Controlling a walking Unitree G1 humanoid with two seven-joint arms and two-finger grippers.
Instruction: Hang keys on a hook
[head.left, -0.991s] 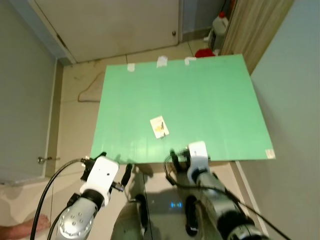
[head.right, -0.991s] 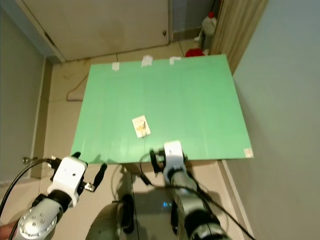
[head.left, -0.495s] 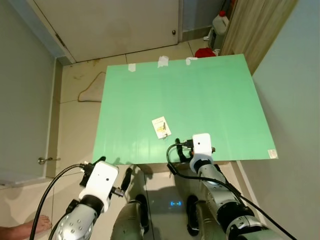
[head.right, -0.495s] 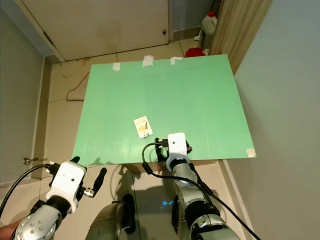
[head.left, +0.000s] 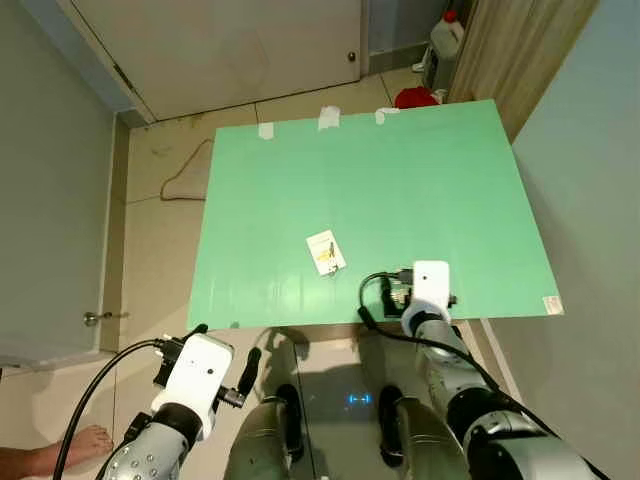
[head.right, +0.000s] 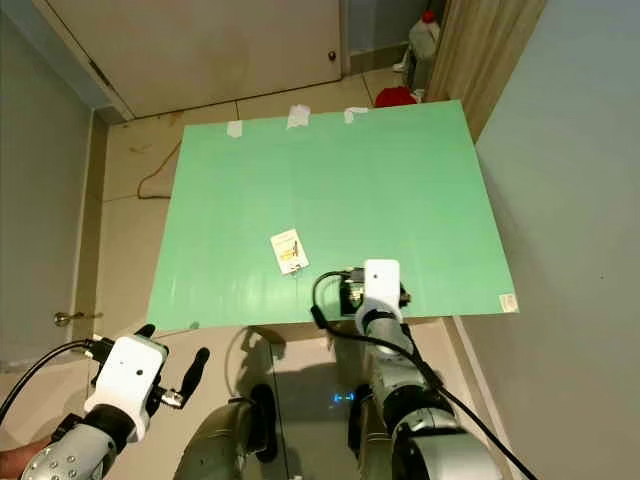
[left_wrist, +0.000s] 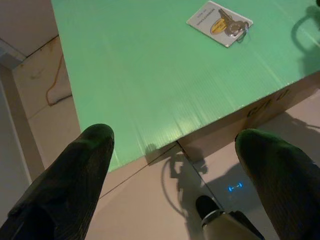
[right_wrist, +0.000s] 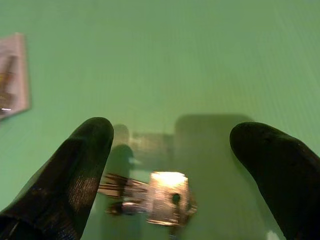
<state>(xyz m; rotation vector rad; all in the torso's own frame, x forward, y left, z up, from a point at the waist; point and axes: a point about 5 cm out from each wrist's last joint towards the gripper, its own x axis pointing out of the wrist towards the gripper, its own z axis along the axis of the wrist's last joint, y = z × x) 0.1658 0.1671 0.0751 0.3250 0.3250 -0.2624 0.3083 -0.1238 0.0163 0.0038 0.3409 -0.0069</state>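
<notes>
A bunch of keys on a ring lies on a small white card (head.left: 324, 251) near the middle of the green table (head.left: 440, 190); the keys (left_wrist: 231, 26) also show in the left wrist view. My right gripper (head.left: 396, 294) hovers open over the table's near edge, right of the card. Between its fingers (right_wrist: 87, 150) a small shiny metal piece (right_wrist: 167, 200) lies on the green top, and the card's edge (right_wrist: 11, 75) shows off to the side. My left gripper (head.left: 225, 345) hangs open below and in front of the table's near left corner, nothing between its fingers (left_wrist: 80, 170).
A closed door (head.left: 230, 50) stands beyond the table, with a white jug (head.left: 445, 38) and a red object (head.left: 410, 97) on the floor at the back right. A cord (head.left: 180, 175) lies on the tiles at left. A wall runs along the right. A person's foot (head.left: 80, 445) shows at bottom left.
My right gripper has moved right and forward, from the table's front edge to over the green top. My left gripper has sunk a little lower. The camera view has shifted slightly.
</notes>
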